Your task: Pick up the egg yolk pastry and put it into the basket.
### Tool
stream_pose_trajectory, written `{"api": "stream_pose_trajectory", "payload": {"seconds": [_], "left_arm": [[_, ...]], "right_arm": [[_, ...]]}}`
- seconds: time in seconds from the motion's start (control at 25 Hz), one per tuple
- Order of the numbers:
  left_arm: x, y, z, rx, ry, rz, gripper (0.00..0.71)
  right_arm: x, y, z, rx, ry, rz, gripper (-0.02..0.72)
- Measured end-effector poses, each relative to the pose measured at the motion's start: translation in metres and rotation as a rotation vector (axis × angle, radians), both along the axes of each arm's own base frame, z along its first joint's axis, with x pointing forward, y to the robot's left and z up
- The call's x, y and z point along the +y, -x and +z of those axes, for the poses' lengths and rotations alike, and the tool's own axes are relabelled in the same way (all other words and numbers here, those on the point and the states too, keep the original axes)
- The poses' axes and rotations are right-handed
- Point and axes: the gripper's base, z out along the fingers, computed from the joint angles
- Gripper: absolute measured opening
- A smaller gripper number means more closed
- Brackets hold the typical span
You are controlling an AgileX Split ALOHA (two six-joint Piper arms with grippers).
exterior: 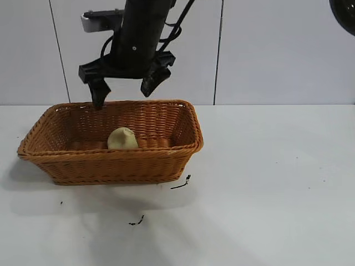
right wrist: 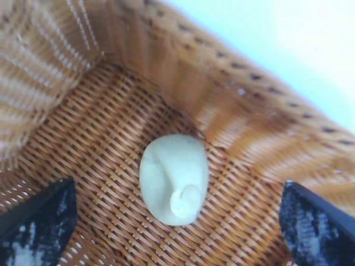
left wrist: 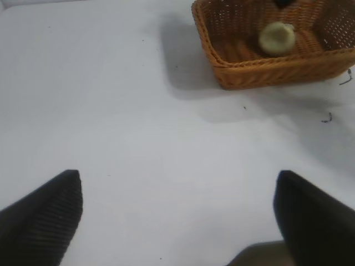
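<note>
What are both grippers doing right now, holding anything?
Right gripper: open, empty, above the basket; the pastry lies inside.
Left gripper: open, empty, over bare table away from the basket.

pale yellow-green domed egg yolk pastry (exterior: 122, 139): base hidden by near wall of orange-brown woven wicker basket (exterior: 111, 164)
basket in left wrist view: far end cut off

The arm over the table was matte black and tube-shaped, with a small pale screw on its casing and a light grey block clamped near its top. Black cables looped along its side. Its gripper (exterior: 126, 86) ended in two blunt black fingers (exterior: 99, 91) with finely ribbed pads.
</note>
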Motion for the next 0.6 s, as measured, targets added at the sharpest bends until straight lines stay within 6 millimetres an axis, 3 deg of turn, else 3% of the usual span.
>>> {"api": "stream_pose_trajectory", "payload": {"seconds": [0.08,0.24,0.44,0.6], "left_arm": [[0.000,0.000,0.000,0.000,0.000,0.000,0.696],[0.000,0.000,0.000,0.000,0.000,0.000,0.696],[0.000,0.000,0.000,0.000,0.000,0.000,0.696],[0.000,0.000,0.000,0.000,0.000,0.000,0.696]], "right_arm": [[-0.014,-0.011,0.009,-0.021,-0.014,-0.034,0.693],[-0.065,-0.040,0.013,-0.017,-0.011,-0.142,0.693],[-0.151,-0.074,0.012,0.007,0.012,-0.316,0.693],[-0.212,-0.087,0.010,0.037,0.028,-0.433,0.693]]}}
